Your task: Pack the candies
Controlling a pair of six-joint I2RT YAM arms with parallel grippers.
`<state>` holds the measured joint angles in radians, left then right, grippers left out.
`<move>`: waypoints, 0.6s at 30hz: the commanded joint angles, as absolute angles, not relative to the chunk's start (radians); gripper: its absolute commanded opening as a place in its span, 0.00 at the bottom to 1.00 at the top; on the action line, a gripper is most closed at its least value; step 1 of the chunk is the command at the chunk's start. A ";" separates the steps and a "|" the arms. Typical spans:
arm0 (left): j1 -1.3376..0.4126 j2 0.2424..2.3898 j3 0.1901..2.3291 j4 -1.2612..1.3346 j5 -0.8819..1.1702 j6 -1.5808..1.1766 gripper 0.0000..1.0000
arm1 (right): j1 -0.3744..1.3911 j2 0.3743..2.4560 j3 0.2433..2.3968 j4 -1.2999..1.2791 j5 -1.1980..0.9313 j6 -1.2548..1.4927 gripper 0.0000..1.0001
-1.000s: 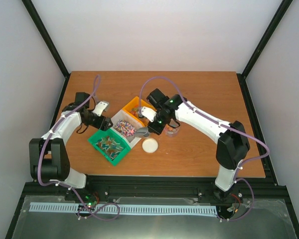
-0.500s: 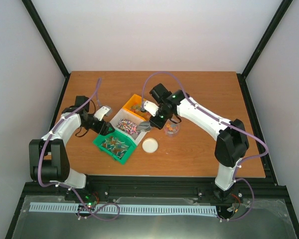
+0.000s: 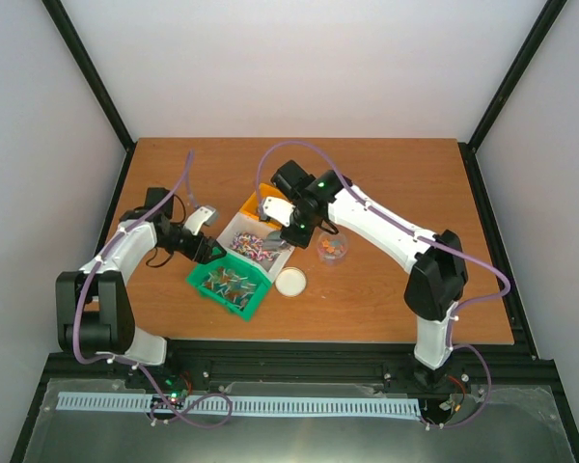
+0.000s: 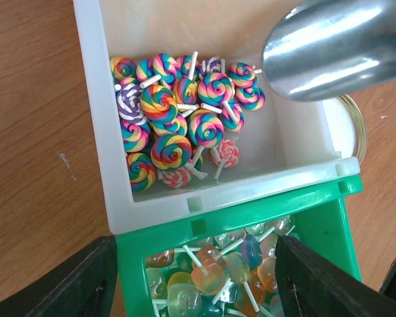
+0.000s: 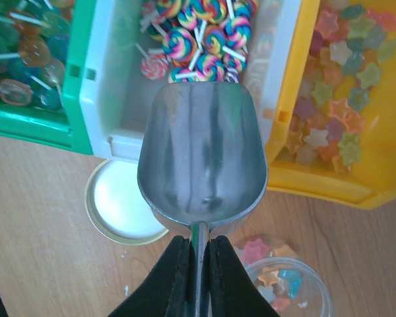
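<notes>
From above, the left gripper [image 3: 208,249] sat at the green bin [image 3: 217,299] and the right gripper [image 3: 288,231] hung over the white bin [image 3: 241,231].

In the left wrist view, its fingers [image 4: 86,284] stood spread either side of the green bin's end; whether they pinched it was unclear. The scoop [image 4: 336,46] hovered beyond.

In the right wrist view, fingers [image 5: 175,277] were clamped on the scoop handle. The candies [image 5: 336,125] lay in the yellow bin [image 5: 330,181], far-right of the white one, and in the jar [image 5: 317,277].

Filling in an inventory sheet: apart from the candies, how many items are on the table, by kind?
Bins: 3 (green bin, white bin, yellow bin)
Metal scoop: 1
Clear jar: 1
Round lid: 1
Total: 6
</notes>
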<state>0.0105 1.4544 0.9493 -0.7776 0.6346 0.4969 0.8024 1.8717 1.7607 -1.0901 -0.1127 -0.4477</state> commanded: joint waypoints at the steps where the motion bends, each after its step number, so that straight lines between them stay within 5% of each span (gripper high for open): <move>1: 0.008 1.425 0.937 -0.765 0.687 0.501 0.67 | 0.811 1.910 1.811 -1.176 -0.037 -0.488 0.03; 18: -0.040 1.433 0.914 -0.687 0.664 0.455 0.65 | 0.841 2.089 1.938 -1.283 -0.031 -0.547 0.03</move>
<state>-0.0166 1.4403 0.9173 -0.7185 0.6426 0.4793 0.8337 2.0403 1.9045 -1.2346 -0.0349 -0.5282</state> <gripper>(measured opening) 0.659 0.079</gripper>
